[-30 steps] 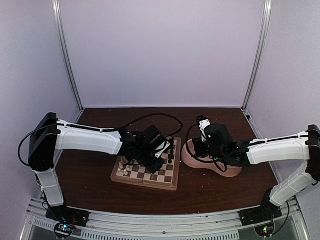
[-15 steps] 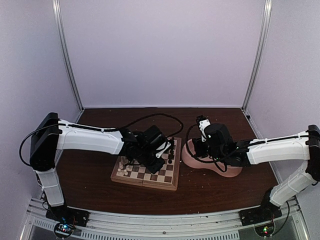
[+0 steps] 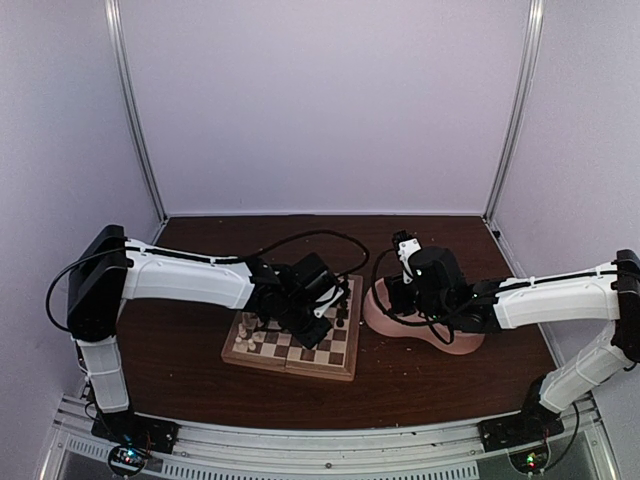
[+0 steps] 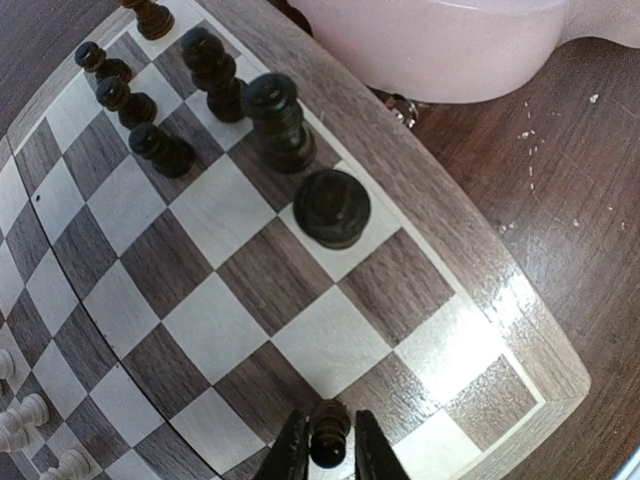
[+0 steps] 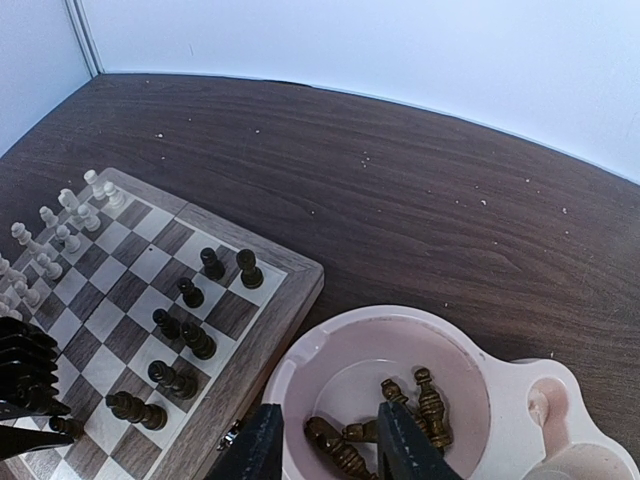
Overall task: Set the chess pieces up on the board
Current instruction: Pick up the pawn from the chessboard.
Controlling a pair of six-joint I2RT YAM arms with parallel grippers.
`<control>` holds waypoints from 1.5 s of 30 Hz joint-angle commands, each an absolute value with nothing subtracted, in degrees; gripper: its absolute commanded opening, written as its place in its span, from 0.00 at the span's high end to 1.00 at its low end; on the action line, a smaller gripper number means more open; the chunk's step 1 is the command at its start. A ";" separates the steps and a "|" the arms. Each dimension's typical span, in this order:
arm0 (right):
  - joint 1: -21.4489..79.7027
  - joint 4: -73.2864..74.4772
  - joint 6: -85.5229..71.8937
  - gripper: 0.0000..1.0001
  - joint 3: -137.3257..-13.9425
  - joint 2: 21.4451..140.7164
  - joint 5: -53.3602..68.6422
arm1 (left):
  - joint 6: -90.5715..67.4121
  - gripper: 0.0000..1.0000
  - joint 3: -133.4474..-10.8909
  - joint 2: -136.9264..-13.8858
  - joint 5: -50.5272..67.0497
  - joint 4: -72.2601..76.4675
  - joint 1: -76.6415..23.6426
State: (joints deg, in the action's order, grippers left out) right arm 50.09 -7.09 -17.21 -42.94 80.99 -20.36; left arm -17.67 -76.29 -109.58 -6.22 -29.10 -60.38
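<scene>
The board (image 3: 345,372) lies mid-table. Dark chess pieces (image 4: 331,207) stand along its right side next to the rim (image 4: 440,230), and cream pieces (image 5: 70,215) stand along its left side. My left gripper (image 4: 330,450) hangs low over the board's near right corner. Its two fingers press on a small dark piece (image 4: 330,432) that stands upright between them. My right gripper (image 5: 330,445) is open above the pink bowl (image 5: 400,315). Several dark pieces (image 5: 425,400) lie loose in the bowl under its fingers, and none of them is held.
The pink double bowl (image 3: 470,345) sits right beside the board's right rim (image 5: 270,320). Its second, smaller cup (image 5: 590,460) is on the far right. Bare dark tabletop (image 5: 400,180) stretches behind board and bowl. White walls and metal posts enclose the table.
My left arm has shifted slightly right and toward the board's near edge, and its fingers have drawn in around the dark piece. The right arm has not moved.
</scene>
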 commanded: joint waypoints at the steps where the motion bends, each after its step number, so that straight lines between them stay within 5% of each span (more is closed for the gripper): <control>1: 49.75 -7.12 -17.97 0.66 -44.38 81.12 -20.21 | -17.27 0.85 -77.61 -109.70 -6.40 -29.42 -60.00; 45: 49.13 -1.75 -20.50 0.66 -43.72 77.77 -21.03 | -18.09 0.91 -84.40 -110.56 -10.64 -20.99 -54.23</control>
